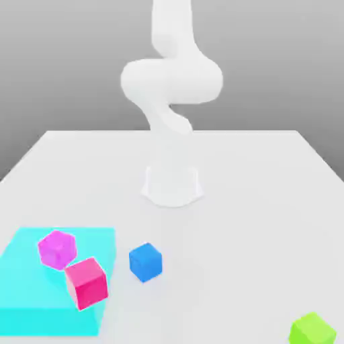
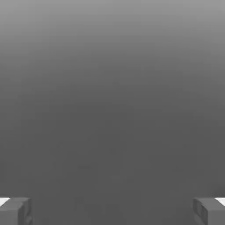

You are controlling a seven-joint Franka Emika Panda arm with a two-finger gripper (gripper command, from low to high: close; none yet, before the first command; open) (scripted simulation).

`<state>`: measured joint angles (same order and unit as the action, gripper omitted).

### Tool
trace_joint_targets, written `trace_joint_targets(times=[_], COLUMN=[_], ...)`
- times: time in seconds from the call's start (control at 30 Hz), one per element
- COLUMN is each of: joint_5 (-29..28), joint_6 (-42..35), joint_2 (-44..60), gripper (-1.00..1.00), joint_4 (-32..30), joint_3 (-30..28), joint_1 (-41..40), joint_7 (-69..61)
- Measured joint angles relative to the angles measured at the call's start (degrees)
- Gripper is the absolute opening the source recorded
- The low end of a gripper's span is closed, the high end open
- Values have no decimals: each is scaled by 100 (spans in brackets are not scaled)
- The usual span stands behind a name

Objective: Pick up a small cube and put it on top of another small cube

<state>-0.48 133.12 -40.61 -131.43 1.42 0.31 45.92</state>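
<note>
1. The arm (image 1: 171, 87) stands tall over its round base (image 1: 172, 187), well back from all the cubes, so the step in hand looks to me like the first reach; nothing has been picked up yet.

2. Taking the blue cube (image 1: 145, 262) as the landmark: it sits alone on the bare white table (image 1: 269, 201), out in front of the base. Just beside it, toward the exterior view's left, lies a flat cyan mat (image 1: 33, 295) with a pink cube (image 1: 87, 283) near its edge and a magenta block (image 1: 57, 248) a bit further over. A green cube (image 1: 312, 330) sits well apart toward the exterior view's right, at the table's front corner.

3. To do the reach well, I'd say come straight down over the blue cube (it has open space all round, which the pink one hasn't) and turn the wrist so the fingers line up with two flat faces, not the corners.

4. Lower until the pads bracket the cube's middle, then close; too high a grip could let it tip.

5. The pink cube looks a fair resting place, though it sits askew on the mat, so the drop would want careful centring.

6. The gripper (image 2: 112, 211) has its fingers (image 2: 15, 210) spread wide, pinching nothing and touching nothing, with only grey backdrop between them.
</note>
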Motion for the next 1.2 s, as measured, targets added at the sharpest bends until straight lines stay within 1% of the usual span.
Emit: trace_joint_targets(times=[0.37, 0.6, 1.0, 1.13, 1.17, 1.2], joint_5=[-323, -643, -1022, -1281, -1329, -1329], joint_6=[596, 961, 1614, 2164, 2273, 2273], joint_2=[2314, 3774, 6260, 7091, 7237, 7237], gripper=[0, 0, 0, 0, -100, -100], joint_4=[157, 258, 432, 598, 632, 632], joint_3=[649, 966, 1197, 980, 926, 926], joint_1=[168, 410, 1019, 1243, 1288, 1288], joint_7=[121, 283, 439, 618, 653, 653])
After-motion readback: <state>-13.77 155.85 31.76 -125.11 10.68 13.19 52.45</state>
